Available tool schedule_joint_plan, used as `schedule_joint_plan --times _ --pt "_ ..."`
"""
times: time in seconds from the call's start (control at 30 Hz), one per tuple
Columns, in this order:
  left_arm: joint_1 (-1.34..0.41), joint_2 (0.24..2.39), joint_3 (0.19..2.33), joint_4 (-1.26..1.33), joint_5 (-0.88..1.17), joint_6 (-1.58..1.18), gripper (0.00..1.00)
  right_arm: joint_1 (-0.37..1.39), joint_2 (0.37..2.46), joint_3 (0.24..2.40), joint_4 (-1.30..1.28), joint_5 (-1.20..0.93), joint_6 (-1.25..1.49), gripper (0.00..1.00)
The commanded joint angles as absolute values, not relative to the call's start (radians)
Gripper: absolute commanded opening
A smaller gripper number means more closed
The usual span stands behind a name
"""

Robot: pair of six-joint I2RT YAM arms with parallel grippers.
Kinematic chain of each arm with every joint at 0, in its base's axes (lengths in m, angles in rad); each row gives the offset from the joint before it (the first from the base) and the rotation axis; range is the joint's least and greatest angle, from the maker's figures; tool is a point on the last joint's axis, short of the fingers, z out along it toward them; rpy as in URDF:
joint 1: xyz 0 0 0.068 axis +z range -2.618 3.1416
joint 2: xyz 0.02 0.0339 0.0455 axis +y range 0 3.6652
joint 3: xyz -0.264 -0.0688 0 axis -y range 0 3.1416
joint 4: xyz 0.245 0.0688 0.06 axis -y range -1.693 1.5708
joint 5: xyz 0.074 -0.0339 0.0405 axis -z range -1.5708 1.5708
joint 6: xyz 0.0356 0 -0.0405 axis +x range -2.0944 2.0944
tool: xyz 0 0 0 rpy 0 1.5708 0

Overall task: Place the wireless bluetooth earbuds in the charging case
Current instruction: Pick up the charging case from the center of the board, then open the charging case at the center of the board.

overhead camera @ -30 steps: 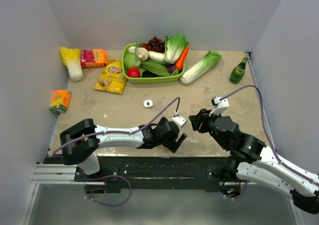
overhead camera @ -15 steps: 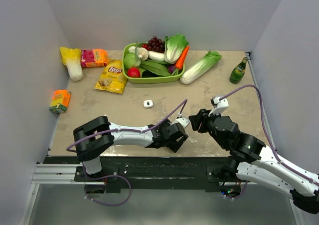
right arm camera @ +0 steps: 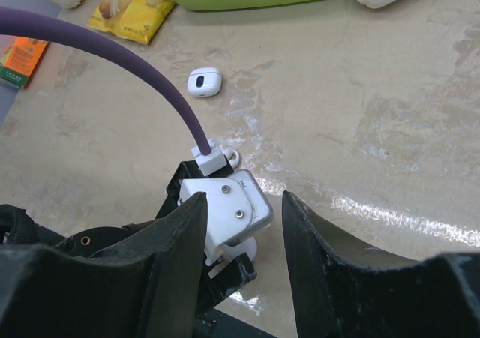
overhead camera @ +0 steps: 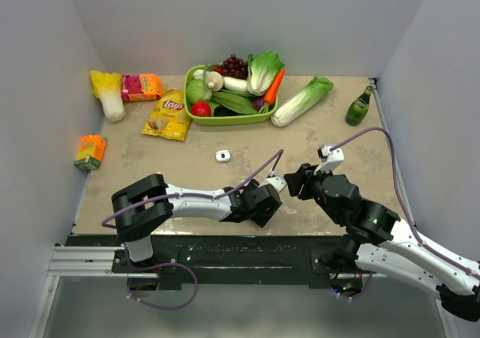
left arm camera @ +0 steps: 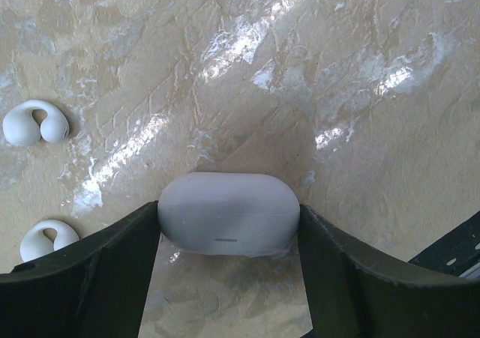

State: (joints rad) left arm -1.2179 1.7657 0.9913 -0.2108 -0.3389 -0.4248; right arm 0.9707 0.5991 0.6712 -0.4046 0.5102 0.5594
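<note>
Newly narrowed, left gripper [left arm camera: 229,216] pinches the rounded white charging case [left arm camera: 225,199] at the desk's [overhead camera: 337,132] near edge, glossy curled earbuds [left arm camera: 34,122] beside; right gripper [right arm camera: 244,199] gapes.

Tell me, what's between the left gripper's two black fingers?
A closed white charging case fills the gap, touching both fingers. The left wrist view shows it best.

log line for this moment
left fingers: touching both sides of closed charging case | right fingers: open, empty | earbuds: two loose on table
</note>
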Motion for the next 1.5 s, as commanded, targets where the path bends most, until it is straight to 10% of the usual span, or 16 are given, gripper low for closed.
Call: schedule_joint_plan --times 0.0,0.2,0.4,0.67,1.47 --pt "-1.220 1.769 0.982 -0.226 -0.319 -0.399 0.59 0.976 0.588 0.687 -0.390 0.522 0.569 0.48" --pt "-1.220 1.593 0.849 -0.046 -0.417 -0.387 0.01 0.976 0.594 0.715 -0.376 0.535 0.563 0.48" --pt "-1.218 1.313 0.692 0.251 -0.517 -0.282 0.00 0.976 0.614 0.822 -0.373 0.643 0.535 0.53" --pt "-1.215 1.009 0.174 1.300 -0.405 0.142 0.00 0.976 0.764 0.974 -0.350 0.384 0.472 0.62" --pt "-1.215 1.045 0.179 1.370 -0.288 0.331 0.00 0.977 1.107 1.140 -0.321 -0.021 0.350 0.77"
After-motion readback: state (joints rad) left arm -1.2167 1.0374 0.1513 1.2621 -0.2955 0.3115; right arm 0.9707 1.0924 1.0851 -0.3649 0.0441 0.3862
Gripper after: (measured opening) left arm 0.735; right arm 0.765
